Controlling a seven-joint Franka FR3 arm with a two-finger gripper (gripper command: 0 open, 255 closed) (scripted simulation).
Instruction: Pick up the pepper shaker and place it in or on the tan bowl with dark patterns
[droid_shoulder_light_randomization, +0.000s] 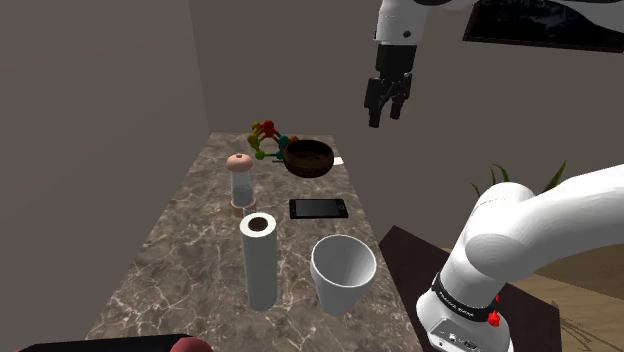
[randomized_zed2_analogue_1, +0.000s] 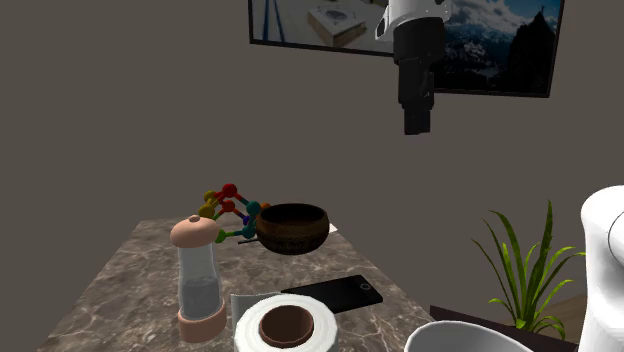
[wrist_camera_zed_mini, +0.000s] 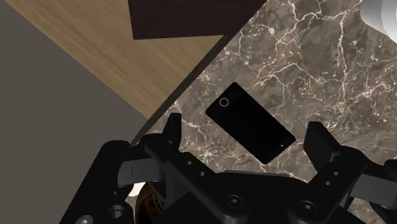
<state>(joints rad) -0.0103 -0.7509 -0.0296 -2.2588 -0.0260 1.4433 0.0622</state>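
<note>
The marbled worktop (droid_shoulder_light_randomization: 190, 250) is seen running from the lower left of the shoulder view up toward its centre. The paper roll (droid_shoulder_light_randomization: 259, 260) is stood at the lower middle. The brown patterned bowl (droid_shoulder_light_randomization: 307, 158) is set just above the frame's centre. The pepper shaker (droid_shoulder_light_randomization: 240, 185), clear-bodied with a pink cap, is stood upright left of the bowl, near it but apart. The gripper (droid_shoulder_light_randomization: 385, 118) hangs at the upper right, well above everything, its fingers spread and empty. For a sound grasp, the clear body should be straddled below the cap, with the roll avoided.
</note>
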